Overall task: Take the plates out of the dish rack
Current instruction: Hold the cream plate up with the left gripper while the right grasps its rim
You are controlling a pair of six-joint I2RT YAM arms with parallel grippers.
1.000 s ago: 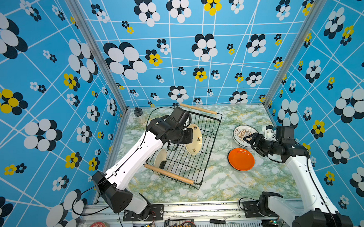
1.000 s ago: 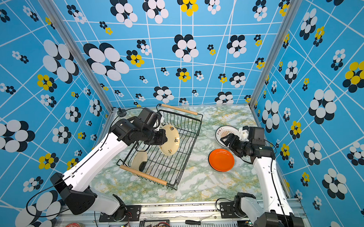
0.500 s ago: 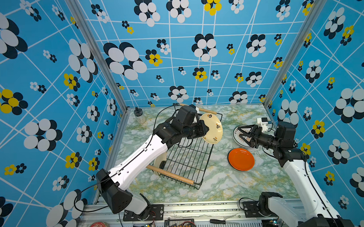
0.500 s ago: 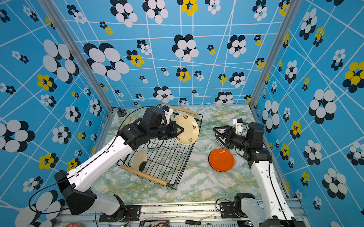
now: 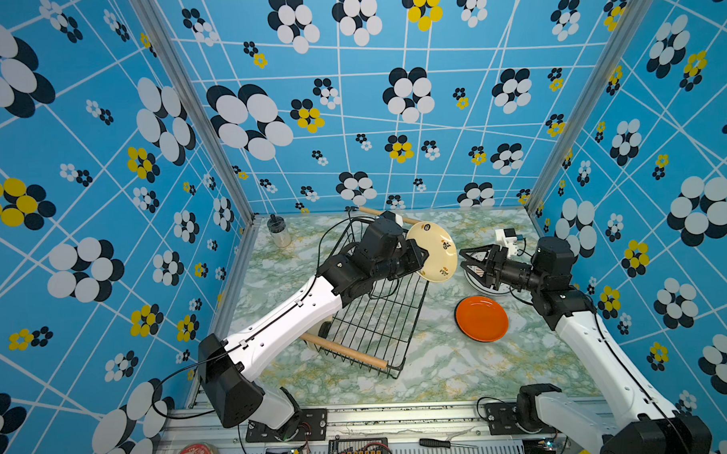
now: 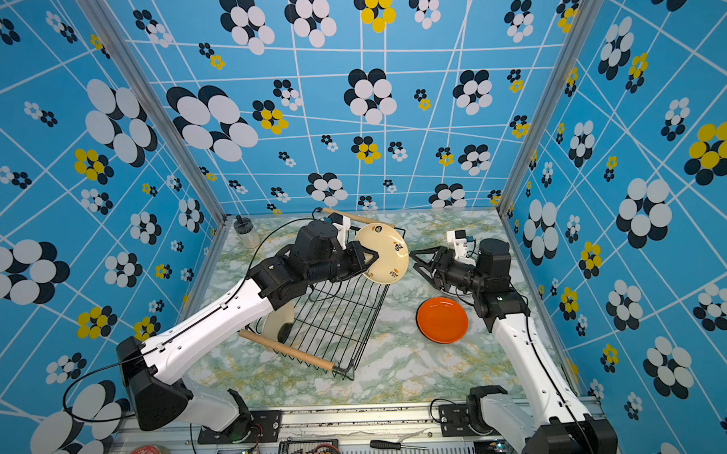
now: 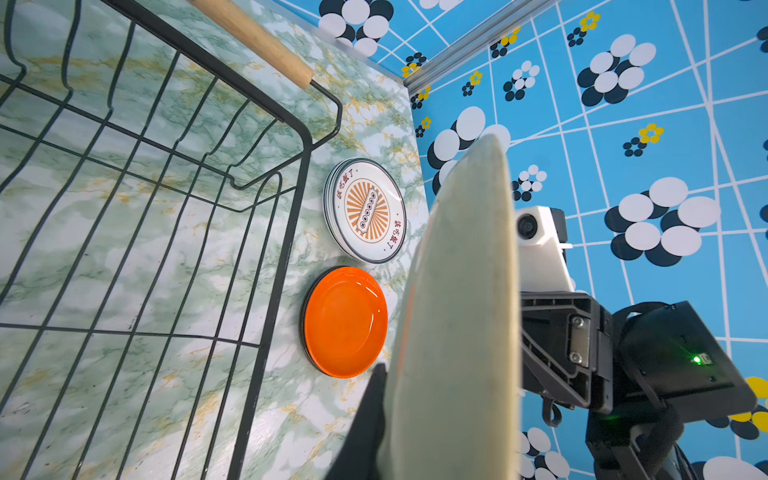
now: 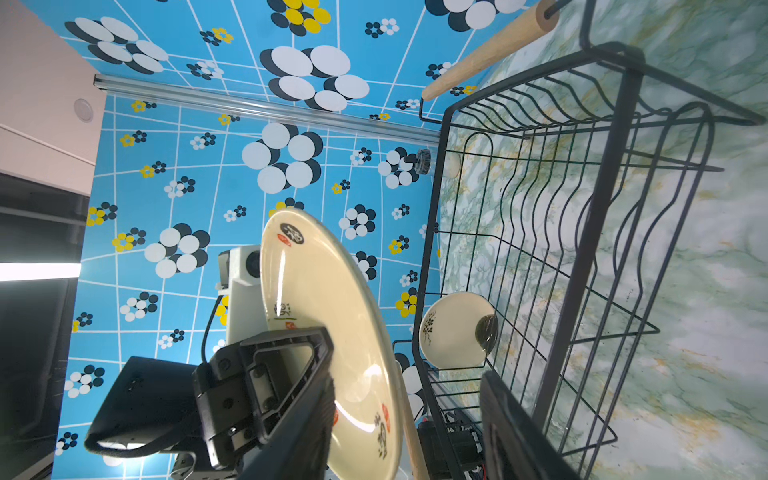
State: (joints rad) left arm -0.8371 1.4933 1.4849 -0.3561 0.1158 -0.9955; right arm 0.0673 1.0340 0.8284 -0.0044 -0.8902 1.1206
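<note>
Above the right-hand edge of the black wire dish rack [image 5: 373, 319] with its pale wooden rod handles, just right of centre in both top views, the round cream plate [image 5: 435, 250] with small dark and red printed marks is up off the wires and tilted on edge. The left gripper [image 5: 418, 257] is clamped on its left rim, one black finger across the face. The right gripper [image 5: 465, 262] points at the cream plate from the right, jaws spread wide and holding nothing. Its tips come just beside the plate's right rim, and whether they touch cannot be told. Lower right of the rack, on the green-veined marble-patterned table [image 5: 441, 371], lie a round glossy orange plate [image 5: 481, 318] and, half hidden under the right gripper, a round white plate [image 5: 492, 291] with a dark rim.

The left wrist view shows the cream plate edge-on. It also shows the white plate's whole face, an orange sunburst print with characters, lying just beside the orange plate, both outside the rack's wall. The right wrist view shows the cream plate's printed face with the left gripper's finger [image 8: 286, 361] on it. It also shows a small cream dish [image 8: 453, 330] with a dark sprig print, standing on edge inside the dish rack.
</note>
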